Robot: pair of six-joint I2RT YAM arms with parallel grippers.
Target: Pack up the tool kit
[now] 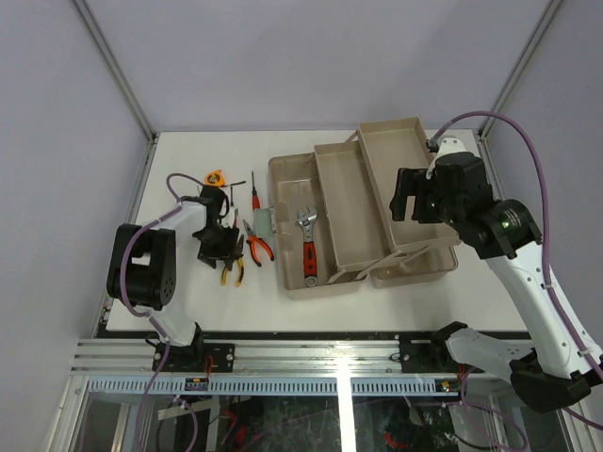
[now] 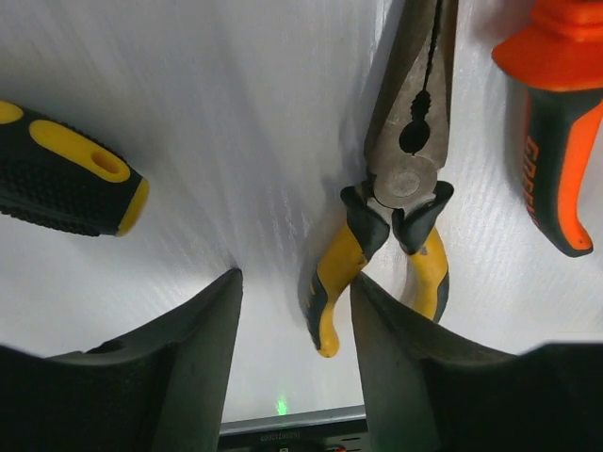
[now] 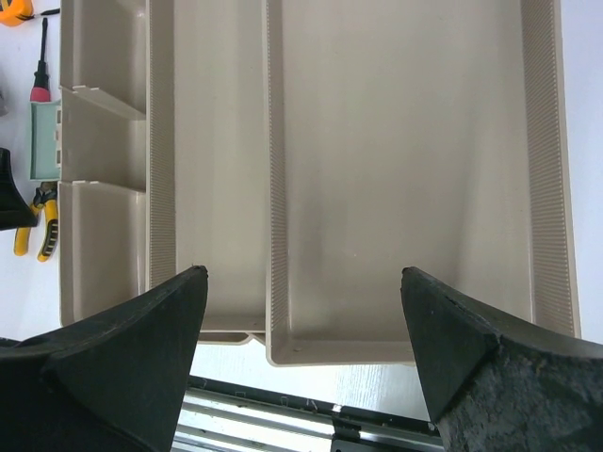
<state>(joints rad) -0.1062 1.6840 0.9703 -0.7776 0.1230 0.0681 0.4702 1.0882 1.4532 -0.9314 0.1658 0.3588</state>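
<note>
Only the wrench (image 1: 307, 247) is in the open toolbox (image 1: 283, 174) mid-way along the table (image 1: 179, 315); orange pliers (image 1: 258, 243), screwdriver (image 1: 254, 200), tape (image 1: 216, 176) lie unpacked near its left edge, my left gripper (image 2: 294, 282) part-open, empty, over the yellow pliers (image 2: 396, 188), right gripper (image 3: 301, 282) wide open, empty, above the toolbox.

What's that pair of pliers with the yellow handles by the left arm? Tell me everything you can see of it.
The long-nose pliers, grey metal with yellow-and-black rubbery-looking grips, lie flat on the white table. The nose is shut and points away from the left gripper; the handles spread slightly towards it. One handle's tip lies in the gap between the gripper's open black fingers, which hover over it; contact cannot be made out. An orange-and-black handle lies beside the pliers, apart from them.
</note>
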